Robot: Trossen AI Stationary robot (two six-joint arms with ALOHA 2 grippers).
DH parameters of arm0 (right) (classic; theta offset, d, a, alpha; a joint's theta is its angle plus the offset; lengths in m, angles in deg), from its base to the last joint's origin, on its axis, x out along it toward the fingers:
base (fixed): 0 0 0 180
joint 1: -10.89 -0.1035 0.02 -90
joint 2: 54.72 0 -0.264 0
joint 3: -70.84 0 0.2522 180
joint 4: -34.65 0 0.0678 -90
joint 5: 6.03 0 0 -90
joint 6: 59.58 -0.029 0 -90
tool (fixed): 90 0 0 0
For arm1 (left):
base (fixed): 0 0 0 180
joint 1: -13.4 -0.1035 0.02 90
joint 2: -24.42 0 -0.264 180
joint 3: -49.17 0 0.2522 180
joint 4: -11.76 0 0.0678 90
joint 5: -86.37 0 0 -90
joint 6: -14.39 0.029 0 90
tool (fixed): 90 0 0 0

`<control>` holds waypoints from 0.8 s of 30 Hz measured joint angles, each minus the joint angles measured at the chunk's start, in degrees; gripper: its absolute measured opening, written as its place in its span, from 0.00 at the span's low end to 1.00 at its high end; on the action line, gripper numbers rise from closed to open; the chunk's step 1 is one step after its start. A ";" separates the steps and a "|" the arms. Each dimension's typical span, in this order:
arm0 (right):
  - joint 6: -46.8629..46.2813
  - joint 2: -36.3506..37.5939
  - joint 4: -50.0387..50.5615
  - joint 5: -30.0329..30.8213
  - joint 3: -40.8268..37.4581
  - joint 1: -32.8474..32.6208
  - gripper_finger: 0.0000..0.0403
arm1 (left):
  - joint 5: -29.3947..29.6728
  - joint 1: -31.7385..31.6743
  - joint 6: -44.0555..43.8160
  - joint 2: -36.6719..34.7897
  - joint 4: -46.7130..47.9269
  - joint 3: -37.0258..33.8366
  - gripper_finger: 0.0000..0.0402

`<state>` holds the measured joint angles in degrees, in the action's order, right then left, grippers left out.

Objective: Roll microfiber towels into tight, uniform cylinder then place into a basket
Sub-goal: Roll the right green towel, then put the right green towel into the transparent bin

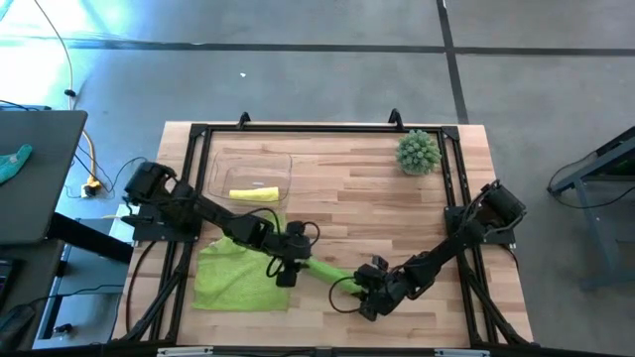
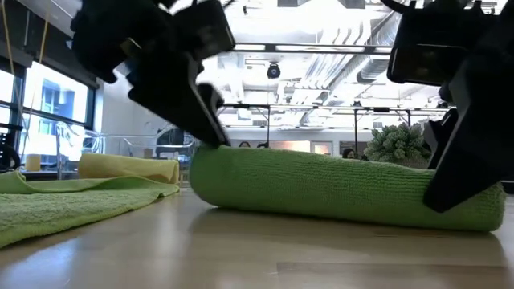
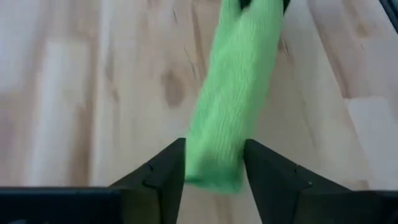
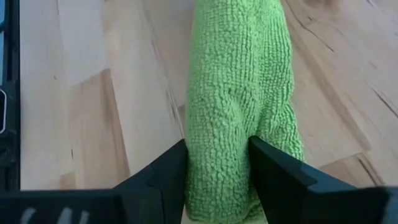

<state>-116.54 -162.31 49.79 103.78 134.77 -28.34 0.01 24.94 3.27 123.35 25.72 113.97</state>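
No readable brand, label or writing anywhere in view.

Nearest, lying on the wooden table (image 1: 377, 198): rolled lime green towel (image 2: 337, 186), a long cylinder stretching between the two arms. Left gripper (image 3: 214, 171) above one end of the roll, fingertips no lower than its top; contact not discernible, so grip or release cannot be told. Right gripper (image 4: 217, 168) pinching the other end, fingers (image 4: 273, 168) pressing into the pile and denting it.

Just beside the roll, on the left arm's side: flat lime green towel (image 1: 238, 270) spreading open on the boards, touching or nearly touching the roll's end.

Farther back: clear basket (image 1: 220, 164) sitting on the table, holding a rolled yellow towel (image 1: 254, 194). Spiky green ball plant (image 1: 418, 152) standing at the far corner on the right arm's side, well apart from the towels.

Surface: pale wood planks inside a black frame. Beyond: grey concrete floor, dark side table (image 1: 40, 178) with a teal cloth (image 1: 14, 162), windows, ceiling ducts and lights showing in the low view.
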 joint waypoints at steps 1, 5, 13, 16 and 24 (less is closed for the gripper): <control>-0.35 0.00 -0.10 -0.05 -0.01 0.01 0.39 | 1.45 0.48 1.75 -0.61 0.02 0.03 0.39; -2.15 0.02 -0.43 -0.08 -0.11 0.36 0.39 | 3.34 3.82 10.83 -1.54 -5.56 0.14 0.41; -2.24 0.04 -1.47 -1.21 -0.22 1.43 0.39 | 8.37 7.70 15.88 6.21 -22.25 0.11 0.41; -2.33 0.04 -1.81 -1.90 -0.22 1.77 0.39 | 9.14 7.77 15.88 9.98 -27.67 0.11 0.42; -2.27 0.00 -2.43 -2.74 -0.23 2.45 0.39 | 9.48 7.55 18.12 18.25 -31.25 4.55 0.45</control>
<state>-118.81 -162.31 47.36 101.04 134.55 -25.89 9.50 32.49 21.39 141.59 -5.53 118.52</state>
